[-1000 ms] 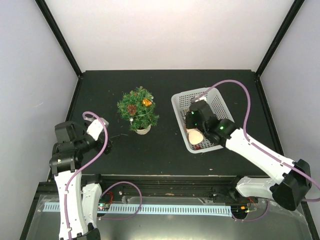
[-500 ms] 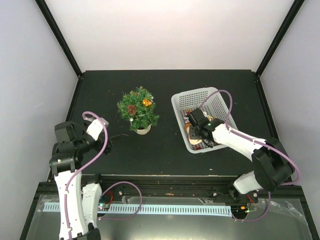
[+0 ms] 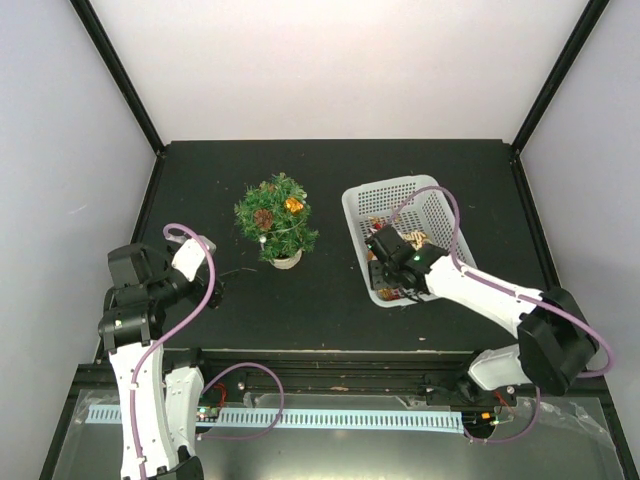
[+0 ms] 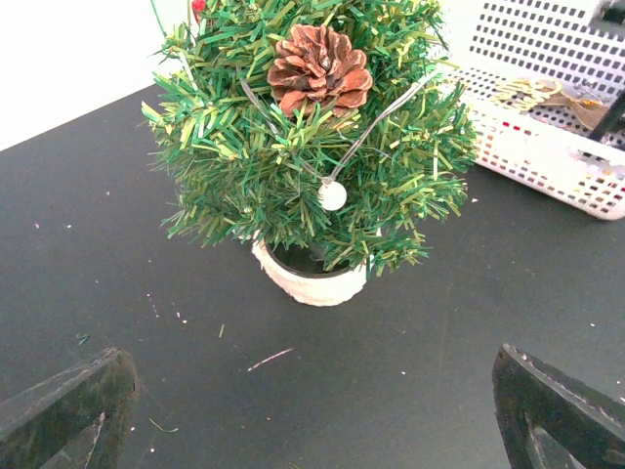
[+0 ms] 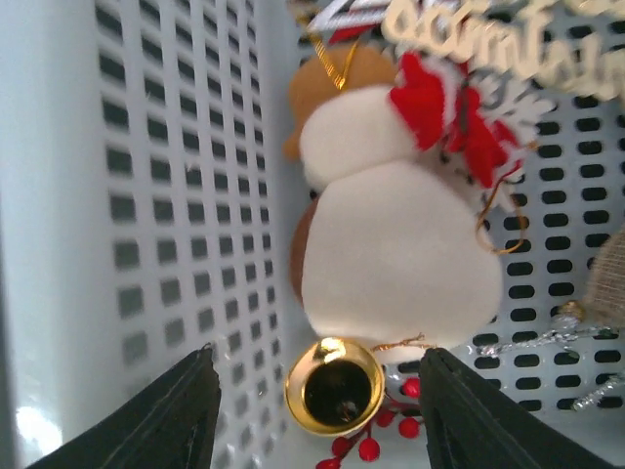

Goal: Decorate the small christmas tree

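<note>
At the middle right of the top view, my right pincer (image 3: 386, 250) reaches down inside the white basket (image 3: 352, 200). Its wrist view shows the jaws spread wide and holding nothing, one either side of a shiny gold bell (image 5: 332, 386). A plump, soft-looking white snowman (image 5: 391, 254) with a red scarf lies just above the bell. The small christmas tree (image 3: 275, 222) stands upright on the black table (image 3: 200, 180), left of the basket with a strip of bare surface between them. Anything I lift here must therefore travel leftward across that gap. My left pincer (image 3: 215, 285), lower left of the tree, looks slightly nearer to it. It faces the tree with its jaws wide apart and empty. The tree is bushy, with stiff green needle sprigs above a little round white pot (image 4: 308, 283). A brown scaly pine cone (image 4: 317, 68) and a small white bead (image 4: 332, 195) on a thin wire already sit in it. The basket walls are hard perforated plastic, and I judge the smooth, round bell harder to pinch than the snowman.
</note>
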Controlling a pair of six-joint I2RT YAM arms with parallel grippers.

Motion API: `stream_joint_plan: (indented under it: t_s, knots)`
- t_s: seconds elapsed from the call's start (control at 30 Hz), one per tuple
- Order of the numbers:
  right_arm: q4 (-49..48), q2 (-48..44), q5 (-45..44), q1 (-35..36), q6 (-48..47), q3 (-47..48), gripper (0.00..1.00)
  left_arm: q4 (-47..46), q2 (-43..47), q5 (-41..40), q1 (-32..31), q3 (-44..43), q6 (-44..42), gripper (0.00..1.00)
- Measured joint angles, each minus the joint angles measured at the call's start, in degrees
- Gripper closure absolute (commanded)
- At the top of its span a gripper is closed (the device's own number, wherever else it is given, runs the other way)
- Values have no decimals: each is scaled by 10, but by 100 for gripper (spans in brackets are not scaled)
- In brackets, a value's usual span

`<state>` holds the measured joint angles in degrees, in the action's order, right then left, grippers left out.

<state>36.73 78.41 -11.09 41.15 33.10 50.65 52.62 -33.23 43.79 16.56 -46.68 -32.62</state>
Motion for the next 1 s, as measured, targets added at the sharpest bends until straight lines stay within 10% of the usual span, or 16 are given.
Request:
stream_joint_plan:
  t_s: [0.37,0.63,1.0]
  knots:
    - [-3,71,78,64,-1,6,51,0,-12,0,0,0,0,1]
    - [-14,97,128,112,10,111,28,0,-18,0,6,0,0,1]
    - [-5,157,56,-22,6,191,21,1,-60,-8,16,0,3,1]
